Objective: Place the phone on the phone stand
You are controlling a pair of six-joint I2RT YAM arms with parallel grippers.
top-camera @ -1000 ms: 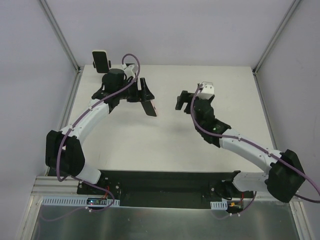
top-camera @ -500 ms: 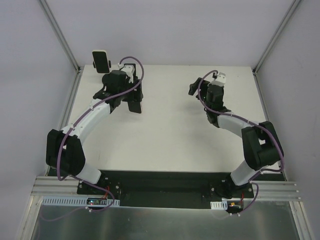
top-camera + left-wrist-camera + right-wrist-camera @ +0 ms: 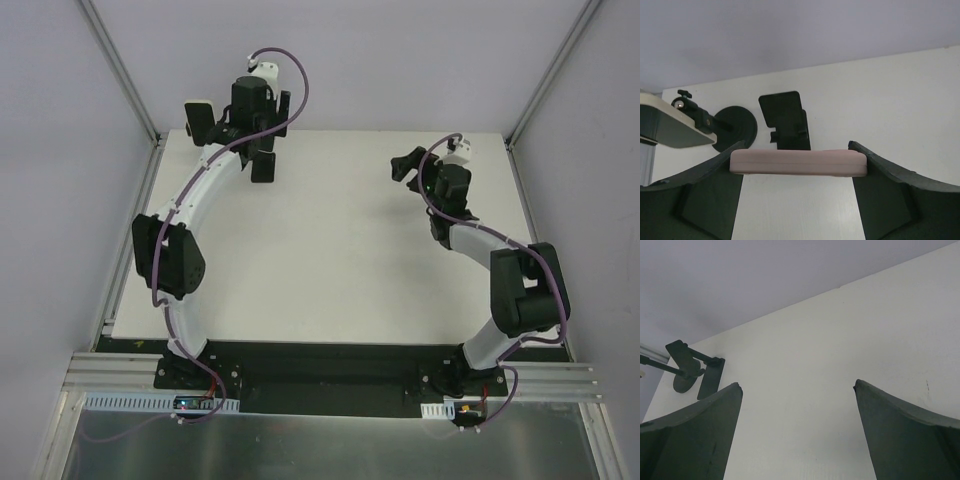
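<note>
Evidently the carry is close to its end. Out at about eleven o'clock on the white table (image 3: 330, 250), the left gripper (image 3: 263, 160) is pinching the phone (image 3: 797, 162) by two opposite edges. One finger presses each end of the pink case, so it hangs level and clear of the surface. Holding it by the sides leaves its back and bottom edge free, which I take to be the point.

Seen from that wrist, the phone stand (image 3: 785, 120) lies at twelve o'clock just beyond the phone. It is a black tilted backrest with two small hooks at its foot, near the phone but not touching it. At nine o'clock from it sits a round black base (image 3: 737, 127) carrying a jointed arm (image 3: 700, 116) and a pale plate (image 3: 667, 125). Whether those belong to the same stand I cannot tell.

The right gripper (image 3: 797, 386) waits near one o'clock, fingers spread with nothing between them. It is well apart from the stand, kept out of the way, I'd guess. What remains is tipping the phone to match the backrest and lowering it onto the hooks.
</note>
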